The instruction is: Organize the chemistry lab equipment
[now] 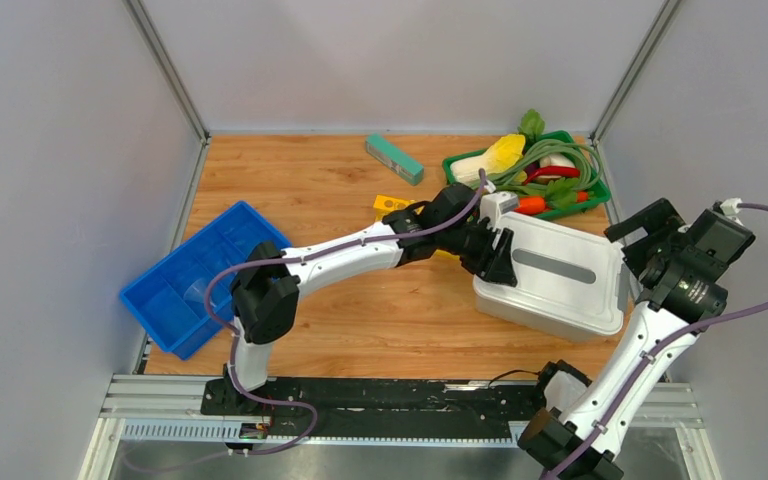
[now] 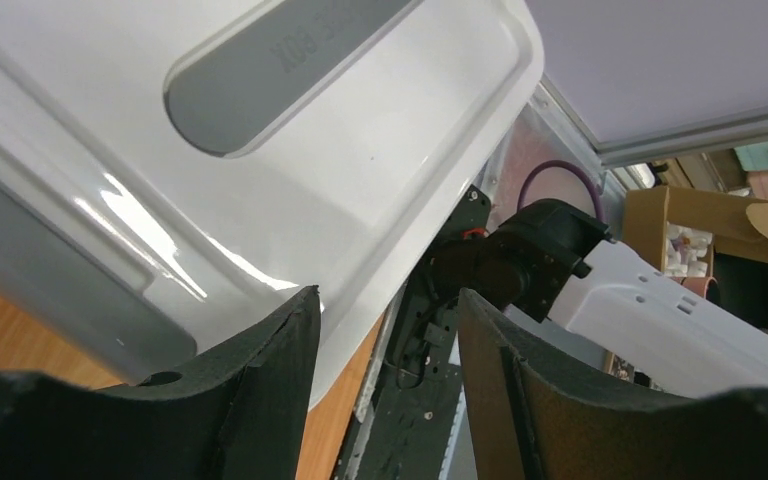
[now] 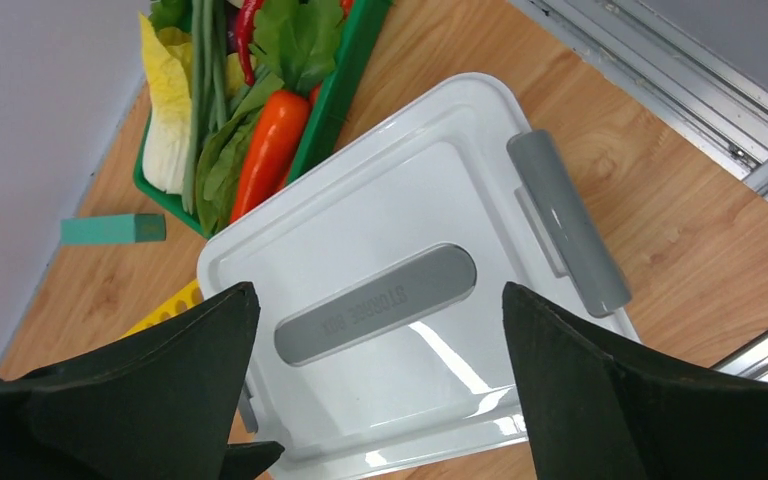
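**Two pincers apart at the white box, yellow rack under the left arm**

Both arms meet at a white storage box [image 1: 572, 297] standing lid-on at the right of the worktop [image 1: 360, 320]. The left pincer [image 2: 385, 300] is at the box's left end, its fingers apart. The wrist view shows the lid's rounded corner reaching past one finger into the gap, with nothing pressed between the two. The right pincer [image 3: 378, 290] hangs over the box's right side with its fingers spread wide. The lid's long grey handle [image 3: 375, 305] lies between them in the wrist view, and nothing is in its grasp.

The yellow holed rack [image 1: 391, 205] lies flat on the worktop just beside the box's left end. It sits under the left arm's wrist, so only its far corner and a sliver on the near side show. From the right wrist it peeks out [image 3: 168, 308] beside the box's corner, half hidden by a finger.

A green basket [image 1: 454, 161] of toy vegetables stands behind the box, close to it, and a teal block [image 1: 393, 158] lies to the basket's left. A blue compartment tray [image 1: 172, 330] sits tilted at the worktop's left edge, well apart from both pincers. Something clear lies in it, too faint to identify.
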Tool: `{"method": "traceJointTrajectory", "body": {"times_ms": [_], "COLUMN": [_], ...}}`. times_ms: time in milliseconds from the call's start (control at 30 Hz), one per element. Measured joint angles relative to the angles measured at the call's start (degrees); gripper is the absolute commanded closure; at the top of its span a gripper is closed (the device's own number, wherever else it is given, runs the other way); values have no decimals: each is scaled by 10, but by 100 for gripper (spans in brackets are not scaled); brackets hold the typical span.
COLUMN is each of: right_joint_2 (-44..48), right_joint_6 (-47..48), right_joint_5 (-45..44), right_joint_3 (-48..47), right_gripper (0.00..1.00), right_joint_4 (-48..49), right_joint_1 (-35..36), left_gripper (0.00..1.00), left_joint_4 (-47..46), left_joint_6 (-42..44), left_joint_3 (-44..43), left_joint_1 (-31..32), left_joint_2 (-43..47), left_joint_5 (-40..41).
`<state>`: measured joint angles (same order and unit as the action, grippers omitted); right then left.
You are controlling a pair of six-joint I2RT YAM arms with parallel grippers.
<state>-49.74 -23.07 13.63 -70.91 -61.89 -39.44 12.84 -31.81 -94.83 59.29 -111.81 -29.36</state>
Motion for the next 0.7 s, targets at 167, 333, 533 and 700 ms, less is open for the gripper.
{"method": "traceJointTrajectory", "body": {"times_ms": [167,333,533,700], "right_joint_2": [-16,-15,-2,30], "right_joint_6": [-1,-10,-19,-38], "right_joint_5": [14,7,-17,-30], "right_joint_3": [-41,-46,-41,23], "right_gripper": [0,0,0,0], "right_joint_4": [-22,-32,-29,30], "right_joint_1": [80,233,425,579], "left_gripper": [39,38,35,29], "left_joint_4": [39,115,172,204], "left_joint_6": [18,56,103,131], "left_joint_3": [-34,-33,26,112], "left_joint_1": [-3,-29,-95,-100], "left_joint_2": [17,113,318,477], "left_joint_5": [7,45,148,238]}}
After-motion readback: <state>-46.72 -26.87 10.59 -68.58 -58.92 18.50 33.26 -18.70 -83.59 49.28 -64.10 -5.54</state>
